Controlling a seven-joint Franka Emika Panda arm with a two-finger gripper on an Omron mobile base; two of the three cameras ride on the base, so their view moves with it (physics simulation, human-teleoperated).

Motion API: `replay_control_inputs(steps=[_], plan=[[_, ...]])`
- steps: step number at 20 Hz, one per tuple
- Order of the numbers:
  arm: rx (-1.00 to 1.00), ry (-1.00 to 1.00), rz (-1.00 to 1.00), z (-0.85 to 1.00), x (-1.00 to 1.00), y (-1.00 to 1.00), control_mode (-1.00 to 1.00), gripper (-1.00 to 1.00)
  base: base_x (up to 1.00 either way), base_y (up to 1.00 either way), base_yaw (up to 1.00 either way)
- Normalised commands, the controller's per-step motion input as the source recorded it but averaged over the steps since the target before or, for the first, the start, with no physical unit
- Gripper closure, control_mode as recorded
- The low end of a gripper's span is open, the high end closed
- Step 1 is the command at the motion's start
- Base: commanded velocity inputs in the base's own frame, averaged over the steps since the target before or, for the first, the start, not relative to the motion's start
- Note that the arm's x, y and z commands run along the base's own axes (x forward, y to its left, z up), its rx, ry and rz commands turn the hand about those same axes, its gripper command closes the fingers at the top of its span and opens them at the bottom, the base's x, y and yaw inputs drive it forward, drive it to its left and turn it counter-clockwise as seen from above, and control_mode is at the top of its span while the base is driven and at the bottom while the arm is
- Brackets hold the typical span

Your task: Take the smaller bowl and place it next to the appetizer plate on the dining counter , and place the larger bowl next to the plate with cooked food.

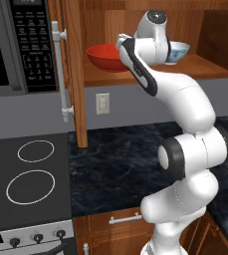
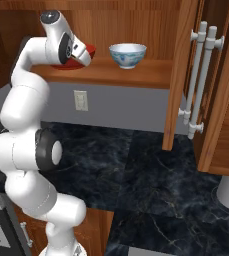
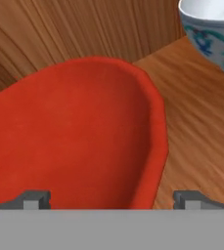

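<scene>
Bowls both on the cabinet shelf [image 2: 136, 75]; gripper [image 3: 111, 197] open over the red bowl [image 3: 74, 136], blue bowl [image 2: 128, 54] beside; nothing moved yet.

Wooden shelf [image 2: 136, 75]: red bowl [image 1: 105, 57], blue-patterned bowl [image 2: 128, 54]

- Even, soft rendered light throughout; nothing is dim and nothing blown out.
- The arm [image 1: 190, 149] shades darker on its underside, so the light falls from above.
- The larger bowl [image 3: 74, 136] looks flat and grainy up close in the hand view, with a darker fold toward 3 o'clock.
- The shelf [image 2: 131, 72] recess behind it darkens toward 12 o'clock.
- All pictures are low-resolution, with softened edges.
</scene>
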Motion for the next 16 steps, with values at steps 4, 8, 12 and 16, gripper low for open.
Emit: replay_control_inputs(steps=[4, 8, 12, 16], plan=[[0.0, 0.13, -0.02, -0.28, 0.21, 0.01, -1.0, -1.0, 0.0, 0.0, 0.0], [0.0, 0.0, 0.0, -0.01, 0.18, 0.0, -1.0, -1.0, 0.0, 0.0, 0.0], [0.0, 0.0, 0.0, -0.08, 0.0, 0.02, -1.0, 1.0, 0.0, 0.0, 0.0], [0.0, 0.0, -0.04, -0.36, -0.23, 0.01, -1.0, 1.0, 0.0, 0.0, 0.0]])
